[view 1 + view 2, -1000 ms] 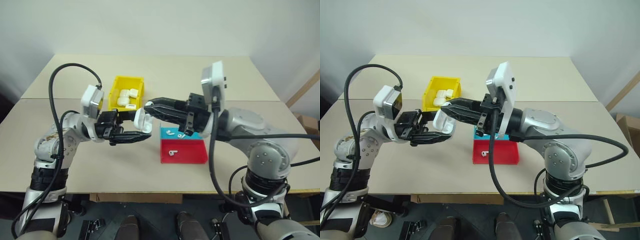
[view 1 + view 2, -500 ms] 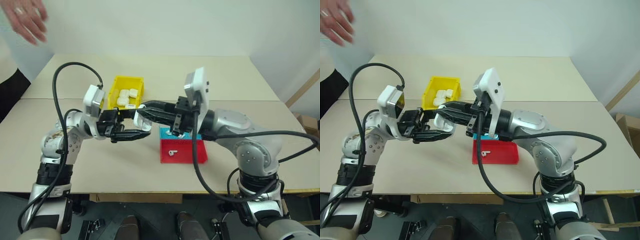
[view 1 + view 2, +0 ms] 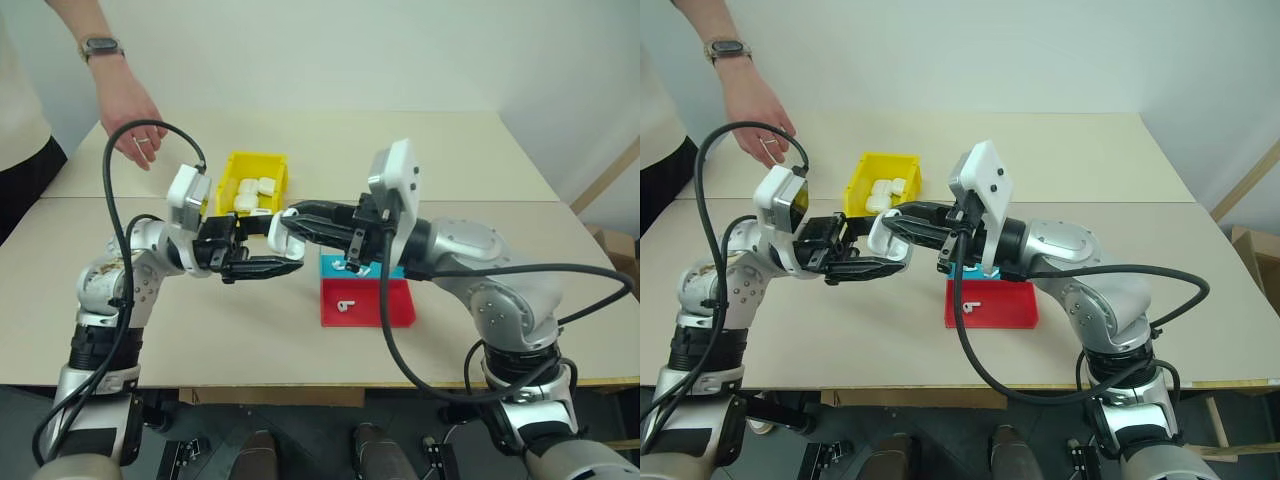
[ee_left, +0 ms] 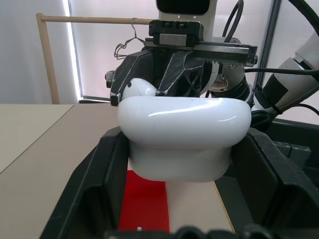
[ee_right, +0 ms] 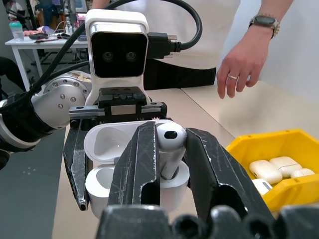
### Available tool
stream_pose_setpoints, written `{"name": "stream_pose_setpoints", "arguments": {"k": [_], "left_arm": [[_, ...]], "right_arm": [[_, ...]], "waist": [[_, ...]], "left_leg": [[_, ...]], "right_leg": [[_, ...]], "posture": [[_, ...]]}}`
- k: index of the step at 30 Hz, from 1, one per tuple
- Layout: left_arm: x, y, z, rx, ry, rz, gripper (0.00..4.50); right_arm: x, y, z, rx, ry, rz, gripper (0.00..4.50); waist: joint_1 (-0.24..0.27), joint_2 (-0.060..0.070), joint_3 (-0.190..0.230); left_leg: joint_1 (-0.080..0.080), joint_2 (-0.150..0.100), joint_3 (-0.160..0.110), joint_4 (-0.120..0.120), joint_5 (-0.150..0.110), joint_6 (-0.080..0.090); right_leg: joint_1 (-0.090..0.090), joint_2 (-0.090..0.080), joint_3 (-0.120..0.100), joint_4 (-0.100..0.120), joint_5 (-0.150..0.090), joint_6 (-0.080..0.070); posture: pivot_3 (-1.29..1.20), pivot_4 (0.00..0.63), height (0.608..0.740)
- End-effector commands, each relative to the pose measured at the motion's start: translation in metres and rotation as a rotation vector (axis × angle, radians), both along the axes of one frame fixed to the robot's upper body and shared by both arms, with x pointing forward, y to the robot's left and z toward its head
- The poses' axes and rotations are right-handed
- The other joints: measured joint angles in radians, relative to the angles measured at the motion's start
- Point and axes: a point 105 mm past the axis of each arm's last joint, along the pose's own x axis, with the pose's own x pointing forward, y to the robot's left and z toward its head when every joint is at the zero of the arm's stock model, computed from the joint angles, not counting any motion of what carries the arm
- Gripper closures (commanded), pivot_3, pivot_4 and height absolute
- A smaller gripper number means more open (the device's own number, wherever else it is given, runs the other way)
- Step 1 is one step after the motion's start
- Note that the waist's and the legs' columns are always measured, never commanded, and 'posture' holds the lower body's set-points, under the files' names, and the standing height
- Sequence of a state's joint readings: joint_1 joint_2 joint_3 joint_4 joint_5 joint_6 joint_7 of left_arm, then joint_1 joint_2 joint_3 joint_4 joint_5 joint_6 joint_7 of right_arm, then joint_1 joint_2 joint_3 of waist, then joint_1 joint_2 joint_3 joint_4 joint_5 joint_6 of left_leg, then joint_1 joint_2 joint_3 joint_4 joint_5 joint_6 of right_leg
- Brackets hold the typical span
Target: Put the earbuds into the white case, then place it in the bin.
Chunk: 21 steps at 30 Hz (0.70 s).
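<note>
Head stereo pair looks down over table; wrist cameras face each other (close-up), sharing white case.

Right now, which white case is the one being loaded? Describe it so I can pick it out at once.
Above the table, just in front of the yellow bin, the two grippers meet. The white case is clamped in the left gripper, lid open, while the right gripper lowers an earbud into it. The other cases lie closed inside the bin.
</note>
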<state>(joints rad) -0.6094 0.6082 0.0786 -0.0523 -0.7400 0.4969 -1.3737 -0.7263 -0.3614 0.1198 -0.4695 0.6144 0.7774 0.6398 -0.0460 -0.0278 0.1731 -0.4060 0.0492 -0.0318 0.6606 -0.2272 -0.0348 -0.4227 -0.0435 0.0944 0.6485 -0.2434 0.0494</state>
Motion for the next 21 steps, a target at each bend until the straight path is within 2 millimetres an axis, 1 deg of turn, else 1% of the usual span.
{"name": "stream_pose_setpoints", "arguments": {"k": [1,4,8,16,18,19,21], "left_arm": [[-0.018,-0.006,0.021,-0.034,-0.097,-0.066,1.71],[-0.016,-0.005,0.020,-0.040,-0.091,-0.063,1.71],[-0.015,-0.004,0.018,-0.043,-0.085,-0.059,1.71],[-0.018,-0.005,0.017,-0.045,-0.090,-0.058,1.71],[-0.017,-0.005,0.018,-0.047,-0.091,-0.055,1.71],[-0.016,-0.005,0.018,-0.047,-0.091,-0.053,1.71],[-0.015,-0.005,0.018,-0.047,-0.094,-0.049,1.71]], "right_arm": [[0.002,0.002,-0.009,-0.036,-0.038,-0.025,3.88],[0.001,0.001,-0.013,-0.043,-0.076,-0.035,3.88],[-0.004,0.000,-0.013,-0.019,-0.093,-0.022,3.88],[-0.008,0.001,-0.019,-0.040,-0.057,0.004,3.88],[-0.008,0.001,-0.020,-0.045,-0.054,0.007,3.17],[-0.008,0.001,-0.020,-0.045,-0.055,0.004,2.91],[-0.007,0.000,-0.019,-0.042,-0.057,-0.004,2.22]], "waist": [[0.000,0.000,0.000],[0.001,0.000,0.000],[0.001,0.000,0.000],[0.001,0.000,0.000],[0.001,0.000,0.000],[0.001,0.000,0.000],[0.001,0.000,0.000]], "left_leg": [[0.000,0.000,0.000,0.000,0.000,0.000],[0.000,0.000,0.000,0.000,0.000,0.000],[0.000,0.000,0.000,0.000,0.000,0.000],[0.000,0.000,0.000,0.000,0.000,0.000],[0.000,0.000,0.000,0.000,0.000,0.000],[0.000,0.000,0.000,0.000,0.000,0.000],[0.000,0.000,0.000,0.000,0.000,0.000]], "right_leg": [[0.000,0.000,0.000,0.000,0.000,0.000],[0.000,0.000,0.000,0.000,0.000,0.000],[0.000,0.000,0.000,0.000,0.000,0.000],[0.000,0.000,0.000,0.000,0.000,0.000],[0.000,0.000,0.000,0.000,0.000,0.000],[0.000,0.000,0.000,0.000,0.000,0.000],[0.000,0.000,0.000,0.000,0.000,0.000]], "posture": [[0.00,0.150,0.740],[0.00,0.150,0.740],[0.00,0.150,0.740],[0.00,0.150,0.740],[0.00,0.150,0.740],[0.00,0.150,0.740],[0.00,0.150,0.740]]}}
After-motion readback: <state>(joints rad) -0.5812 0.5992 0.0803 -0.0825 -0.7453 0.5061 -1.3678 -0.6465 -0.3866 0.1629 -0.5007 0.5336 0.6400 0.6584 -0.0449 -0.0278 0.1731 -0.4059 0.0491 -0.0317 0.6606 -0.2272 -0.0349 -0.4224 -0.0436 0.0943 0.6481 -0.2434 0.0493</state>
